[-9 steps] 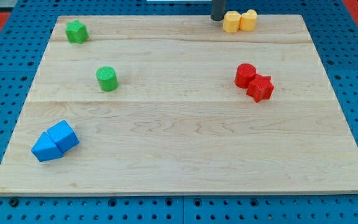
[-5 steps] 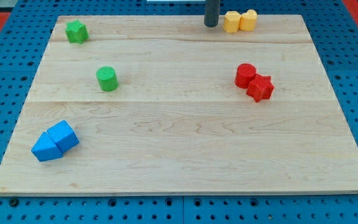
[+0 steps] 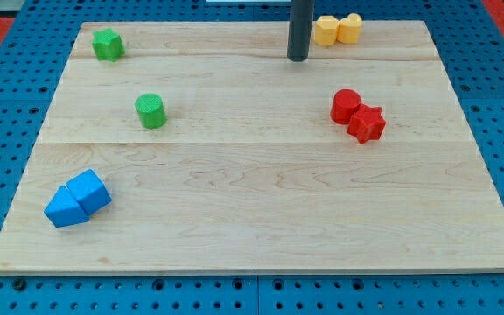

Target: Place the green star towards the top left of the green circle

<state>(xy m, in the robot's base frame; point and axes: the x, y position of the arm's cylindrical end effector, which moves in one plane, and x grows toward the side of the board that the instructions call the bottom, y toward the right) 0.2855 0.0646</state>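
Tip [image 3: 298, 59] lower, clear of blocks

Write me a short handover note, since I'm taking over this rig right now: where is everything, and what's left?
My tip rests on the board near the view's top, just left of and below the two yellow blocks, touching nothing.
The green star sits in the board's top-left corner; the green circle lies below it and slightly right, well apart.
The star already lies up-left of the circle, though far off; whether that counts is your call.
Left: bring my tip across to the star and nudge it closer, if needed.
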